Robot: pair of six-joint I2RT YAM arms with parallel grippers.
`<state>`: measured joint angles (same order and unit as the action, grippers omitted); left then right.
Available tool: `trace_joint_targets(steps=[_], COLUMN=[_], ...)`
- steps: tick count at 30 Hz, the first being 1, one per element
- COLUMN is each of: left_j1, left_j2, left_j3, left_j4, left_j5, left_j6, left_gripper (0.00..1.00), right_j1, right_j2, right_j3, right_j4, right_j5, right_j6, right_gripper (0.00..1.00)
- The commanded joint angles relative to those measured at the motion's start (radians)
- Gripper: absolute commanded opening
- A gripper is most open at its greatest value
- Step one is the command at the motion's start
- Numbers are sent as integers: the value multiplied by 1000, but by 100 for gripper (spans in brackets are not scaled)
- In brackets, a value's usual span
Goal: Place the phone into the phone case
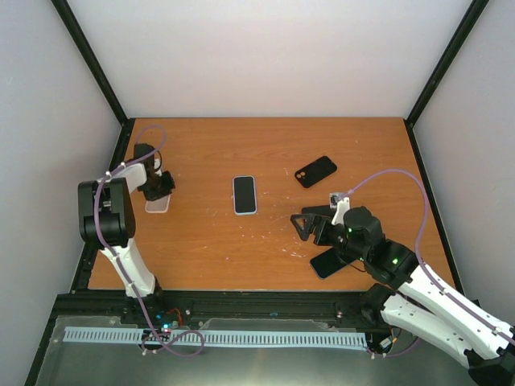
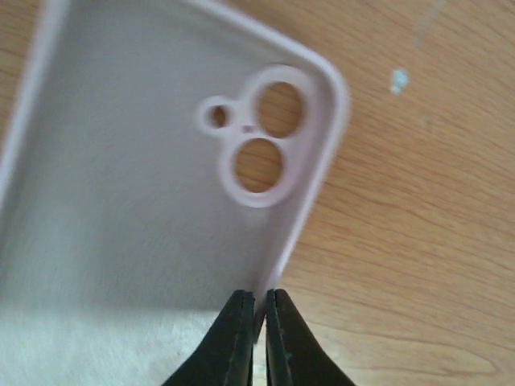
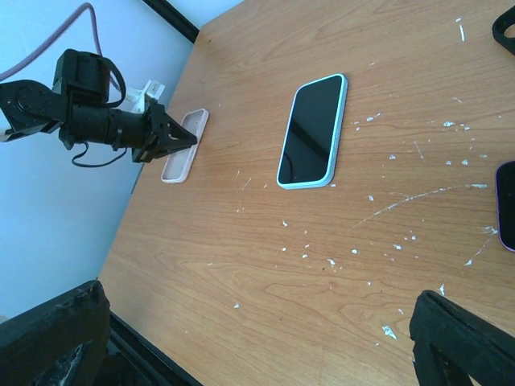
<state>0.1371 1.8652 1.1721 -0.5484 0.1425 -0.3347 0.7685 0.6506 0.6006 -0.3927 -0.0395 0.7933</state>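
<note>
Phone case (image 2: 121, 201) open side up, left gripper (image 2: 260, 299) clenched on one long side wall; long axis runs away from gripper, camera cutouts at far end. Right gripper (image 3: 257, 338) released.

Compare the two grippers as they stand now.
The left gripper is shut on the side wall of the pale case; the right gripper stands wide open and holds nothing. The left gripper is down at the case, near the left edge of the table; the right gripper hangs over bare wood on the right side. Both have black fingers.
</note>
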Motion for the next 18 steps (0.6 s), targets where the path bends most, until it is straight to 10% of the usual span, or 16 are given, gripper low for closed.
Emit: trace_joint_targets(steps=[1,18], left_j1=[-42,-275], left_j2=[-21,-268], left_j3=[19,-184], left_j4=[-37,33], left_j5=[23,244], left_j6=[-5,-225], left_gripper=[2,0], right_j1=[3,3], right_j2=[-34,-16], right_j3=[8,102], right_j4=[-30,-169], right_j5=[21,133], right_j6=[-7,-120], right_gripper=[100,100])
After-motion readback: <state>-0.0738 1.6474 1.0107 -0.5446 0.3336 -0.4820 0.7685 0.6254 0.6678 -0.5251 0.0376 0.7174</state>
